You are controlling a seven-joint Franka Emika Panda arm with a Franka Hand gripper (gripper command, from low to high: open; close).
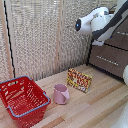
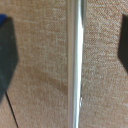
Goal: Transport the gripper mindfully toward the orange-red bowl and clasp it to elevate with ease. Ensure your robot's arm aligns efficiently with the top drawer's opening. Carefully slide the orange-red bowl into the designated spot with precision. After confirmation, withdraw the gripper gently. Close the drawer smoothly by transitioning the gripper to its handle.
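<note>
Wood table [image 1: 95, 107] | reed-screen wall [image 1: 40, 35] | fingers [image 2: 7, 55] spread apart astride silver handle [image 2: 75, 65]

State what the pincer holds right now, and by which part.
Nothing. In the wrist view the pincer is open, its fingers standing apart on either side of the handle without touching it.

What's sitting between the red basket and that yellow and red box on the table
The pink cup stands between the red basket and the yellow and red box, on the wooden table. This shows in the exterior view only.
</note>
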